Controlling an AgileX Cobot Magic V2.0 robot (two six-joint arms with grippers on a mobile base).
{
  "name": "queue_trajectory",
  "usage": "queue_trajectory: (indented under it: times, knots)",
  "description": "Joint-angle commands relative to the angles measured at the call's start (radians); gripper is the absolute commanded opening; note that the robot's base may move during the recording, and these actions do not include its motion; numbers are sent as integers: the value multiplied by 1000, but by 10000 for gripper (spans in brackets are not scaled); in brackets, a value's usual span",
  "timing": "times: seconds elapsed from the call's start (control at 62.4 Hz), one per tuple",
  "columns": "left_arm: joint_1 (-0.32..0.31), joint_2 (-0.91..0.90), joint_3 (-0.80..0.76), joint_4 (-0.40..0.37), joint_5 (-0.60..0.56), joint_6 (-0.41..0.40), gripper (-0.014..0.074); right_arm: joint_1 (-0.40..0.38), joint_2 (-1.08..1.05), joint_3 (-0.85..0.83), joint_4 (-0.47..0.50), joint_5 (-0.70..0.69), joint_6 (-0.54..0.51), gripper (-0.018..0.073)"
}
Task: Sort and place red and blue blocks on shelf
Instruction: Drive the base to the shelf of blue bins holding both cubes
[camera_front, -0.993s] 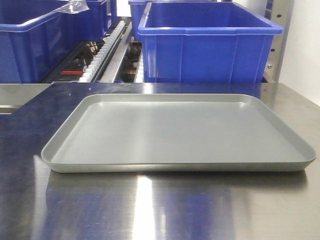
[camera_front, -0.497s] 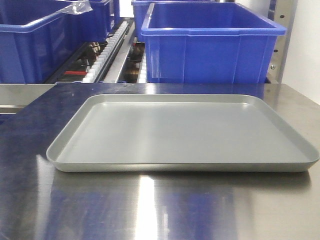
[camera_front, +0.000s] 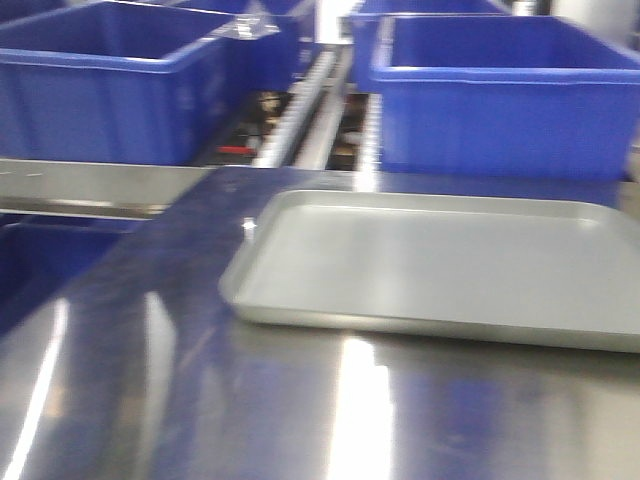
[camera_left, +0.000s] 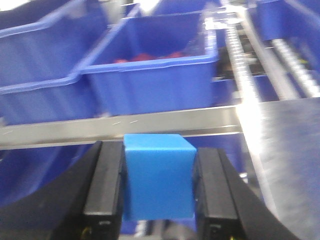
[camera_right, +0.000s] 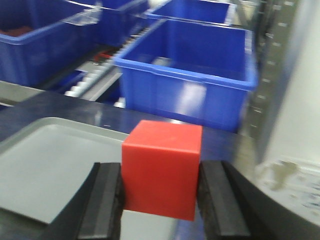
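L gripper (camera_left: 159, 187) is closed tight on the small matte blue cube (camera_left: 159, 175); R gripper (camera_right: 161, 197) pinches the small matte red cube (camera_right: 162, 165) by the shallow grey tray (camera_right: 40, 165). Views blur, so I'd go slow, grip firm, release only w/ cubes flat.

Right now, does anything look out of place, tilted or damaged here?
Nothing stands out. The left gripper holds the blue block squarely, the right gripper holds the red block likewise, and the grey tray lies flat on the steel table. Blur could hide small damage.
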Motion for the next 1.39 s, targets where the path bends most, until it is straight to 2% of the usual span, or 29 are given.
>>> queue_trajectory:
  times: [0.0, 1.378]
  knots:
    - [1, 11, -31, -3, -94, -9, 84, -4, -5, -24, -10, -93, -6, 66]
    - [1, 11, -31, -3, -94, -9, 84, -4, -5, -24, -10, -93, -6, 66]
